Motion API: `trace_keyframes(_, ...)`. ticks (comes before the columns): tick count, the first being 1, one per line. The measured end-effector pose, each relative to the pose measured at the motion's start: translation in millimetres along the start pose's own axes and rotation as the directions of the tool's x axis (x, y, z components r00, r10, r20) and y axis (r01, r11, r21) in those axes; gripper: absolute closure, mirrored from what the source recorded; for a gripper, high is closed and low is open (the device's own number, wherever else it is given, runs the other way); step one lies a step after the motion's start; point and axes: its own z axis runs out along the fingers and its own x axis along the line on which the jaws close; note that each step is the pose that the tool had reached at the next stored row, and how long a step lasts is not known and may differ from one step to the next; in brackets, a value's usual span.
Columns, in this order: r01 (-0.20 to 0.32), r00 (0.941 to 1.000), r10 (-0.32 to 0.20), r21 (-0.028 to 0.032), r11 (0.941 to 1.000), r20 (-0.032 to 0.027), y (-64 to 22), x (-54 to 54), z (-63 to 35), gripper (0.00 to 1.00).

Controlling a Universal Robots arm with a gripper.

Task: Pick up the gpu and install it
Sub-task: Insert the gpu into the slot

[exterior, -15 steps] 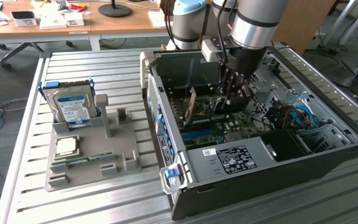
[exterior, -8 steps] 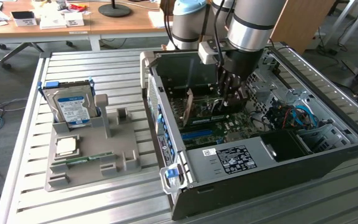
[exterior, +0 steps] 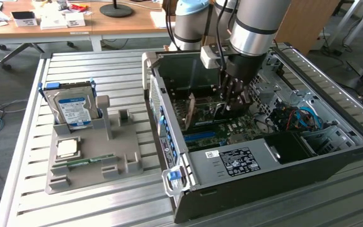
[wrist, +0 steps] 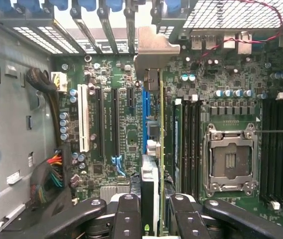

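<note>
In the exterior view the gripper (exterior: 234,100) is seen lowered inside the case (exterior: 332,156), its fingers partly lost against dark boards, while in the wrist view the gpu (wrist: 153,164) is held edge-on between the fingers (wrist: 127,216), above the motherboard (wrist: 106,119), its lower edge cut off.

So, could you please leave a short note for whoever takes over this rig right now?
Gripper: fingers shut on the gpu, down inside the open computer case.
Gpu: held on edge over the motherboard, its silver bracket towards the rear slot openings.
Done: the card has been picked up and carried into the case.
Left: whether it sits in its slot cannot be told; it is not released.
Hard drive stands in the grey holder outside.
</note>
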Motion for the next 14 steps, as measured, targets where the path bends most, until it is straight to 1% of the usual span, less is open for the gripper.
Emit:
trace_keyframes(6, 0.0, 1.0, 0.0, -0.0001, 1.0, -0.0005, 4.8, 0.4, 7.3, 0.73)
trace_keyframes(14, 0.0, 1.0, 0.0, 0.0, 1.0, -0.0008, 8.2, 0.7, 11.0, 0.73)
